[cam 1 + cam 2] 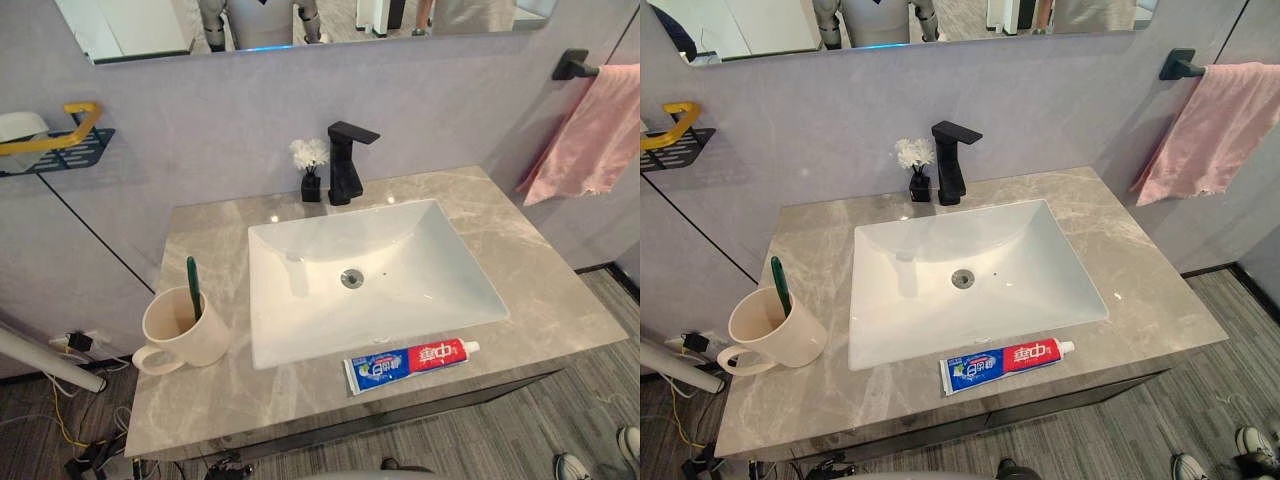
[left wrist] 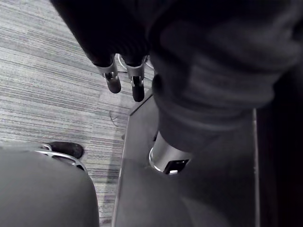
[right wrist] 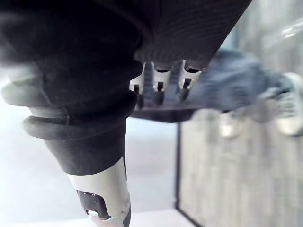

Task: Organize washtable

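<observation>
A cream mug (image 1: pixel 188 329) with a green toothbrush (image 1: pixel 193 288) standing in it sits on the grey marble counter (image 1: pixel 555 290), left of the white sink (image 1: pixel 300 310). A red and blue toothpaste tube (image 1: pixel 411 362) lies flat along the counter's front edge, just before the sink. In the left wrist view my left hand (image 2: pixel 137 85) hangs over the floor beside a dark cabinet side, fingers relaxed and holding nothing. My right hand (image 3: pixel 158 92) is swinging fast, closer to level than straight down, also holding nothing.
A black faucet (image 1: pixel 347 162) and a small black vase of white flowers (image 1: pixel 311 168) stand behind the sink. A pink towel (image 1: pixel 590 130) hangs on a black bar at the right wall. A wall shelf (image 1: pixel 60 148) is at the left. A person's shoes (image 1: pixel 1250 445) stand at the lower right.
</observation>
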You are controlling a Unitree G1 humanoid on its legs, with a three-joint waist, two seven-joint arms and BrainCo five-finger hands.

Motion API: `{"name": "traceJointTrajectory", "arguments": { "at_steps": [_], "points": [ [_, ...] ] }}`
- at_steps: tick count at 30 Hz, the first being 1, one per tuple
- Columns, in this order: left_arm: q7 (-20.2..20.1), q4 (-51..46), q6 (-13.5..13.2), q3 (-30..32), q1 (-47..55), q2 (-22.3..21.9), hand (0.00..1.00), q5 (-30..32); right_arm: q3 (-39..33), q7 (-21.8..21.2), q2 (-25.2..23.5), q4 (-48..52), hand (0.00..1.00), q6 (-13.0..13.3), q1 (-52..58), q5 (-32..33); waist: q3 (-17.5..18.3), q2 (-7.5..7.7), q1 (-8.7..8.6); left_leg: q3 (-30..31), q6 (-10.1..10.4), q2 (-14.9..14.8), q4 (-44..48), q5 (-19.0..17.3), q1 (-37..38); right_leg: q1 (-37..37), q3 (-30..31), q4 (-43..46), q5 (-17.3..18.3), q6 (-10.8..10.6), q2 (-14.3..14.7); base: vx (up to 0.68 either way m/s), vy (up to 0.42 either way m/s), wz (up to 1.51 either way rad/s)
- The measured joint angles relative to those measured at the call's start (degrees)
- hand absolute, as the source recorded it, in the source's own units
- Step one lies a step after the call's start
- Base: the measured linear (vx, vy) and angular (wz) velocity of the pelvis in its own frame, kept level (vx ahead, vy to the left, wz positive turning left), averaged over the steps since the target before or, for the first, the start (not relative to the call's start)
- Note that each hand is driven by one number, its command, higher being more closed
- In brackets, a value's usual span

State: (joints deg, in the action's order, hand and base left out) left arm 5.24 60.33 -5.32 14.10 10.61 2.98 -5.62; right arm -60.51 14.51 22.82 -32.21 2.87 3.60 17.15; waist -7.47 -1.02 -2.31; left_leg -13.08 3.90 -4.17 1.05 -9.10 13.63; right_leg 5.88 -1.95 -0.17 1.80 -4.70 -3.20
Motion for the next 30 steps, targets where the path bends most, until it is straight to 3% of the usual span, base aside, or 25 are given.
{"name": "traceJointTrajectory", "arguments": {
  "at_steps": [5, 11, 17, 22, 26, 30],
  "points": [
    [-0.2, -0.1, -0.2, -1.2, 0.3, 0.8, 0.00, 0.3, 6.0, 2.0, 6.2, 12.3, 0.00, 2.2, -2.4, -4.5, 0.5, 0.87, -0.41, 1.9, 0.0, 0.0, 0.6, 0.0, -0.2, 0.6, -1.0, -0.1, -0.2, 0.1, -0.1, -0.06, -0.037, 0.10],
    [-0.3, -0.2, -0.7, -3.4, 0.6, 1.7, 0.00, 0.3, 19.6, -1.5, 9.0, 28.0, 0.00, 6.9, -6.9, -4.1, 1.0, 1.55, -0.07, 4.2, -0.7, 0.3, 1.2, 0.5, -1.8, 1.2, -2.8, -2.2, -1.8, 0.1, -0.5, -0.07, -0.034, 0.16],
    [-1.6, -0.3, -1.5, -5.2, 2.3, 2.0, 0.00, 0.3, 35.1, -12.2, 12.0, 42.2, 0.00, 10.6, -8.5, 1.2, 1.6, 2.06, 0.45, 6.2, -0.8, 0.6, 1.4, 0.5, -2.2, 2.7, -4.8, -3.9, -2.3, 0.0, -0.8, -0.03, -0.027, 0.17],
    [-2.8, -0.2, -1.9, -7.2, 2.3, 3.2, 0.00, 0.6, 49.9, -21.9, 14.6, 49.6, 0.00, 10.7, -8.5, 4.9, 2.7, 2.32, 0.52, 7.0, -0.9, 0.7, 1.3, 0.6, -3.0, 2.5, -5.8, -4.2, -2.3, 0.0, -0.9, 0.00, -0.021, 0.09],
    [-3.7, -0.1, -2.7, -7.7, 1.8, 4.0, 0.00, 1.8, 61.3, -29.8, 19.9, 53.5, 0.00, 10.7, -8.5, 6.3, 3.2, 3.40, 1.95, 8.0, -1.0, 0.9, 1.3, 0.6, -3.4, 2.5, -6.9, -4.2, -2.2, 0.0, -1.1, -0.01, -0.017, 0.10],
    [-4.1, 0.0, -2.8, -8.0, 1.6, 4.4, 0.00, 1.8, 70.1, -34.9, 25.2, 53.9, 0.00, 10.7, -8.3, 8.6, 3.6, 3.95, 2.82, 8.3, -1.3, 1.2, 1.3, 0.8, -4.0, 2.1, -7.3, -4.1, -2.2, -0.1, -1.6, -0.02, -0.010, 0.06]
  ]
}}
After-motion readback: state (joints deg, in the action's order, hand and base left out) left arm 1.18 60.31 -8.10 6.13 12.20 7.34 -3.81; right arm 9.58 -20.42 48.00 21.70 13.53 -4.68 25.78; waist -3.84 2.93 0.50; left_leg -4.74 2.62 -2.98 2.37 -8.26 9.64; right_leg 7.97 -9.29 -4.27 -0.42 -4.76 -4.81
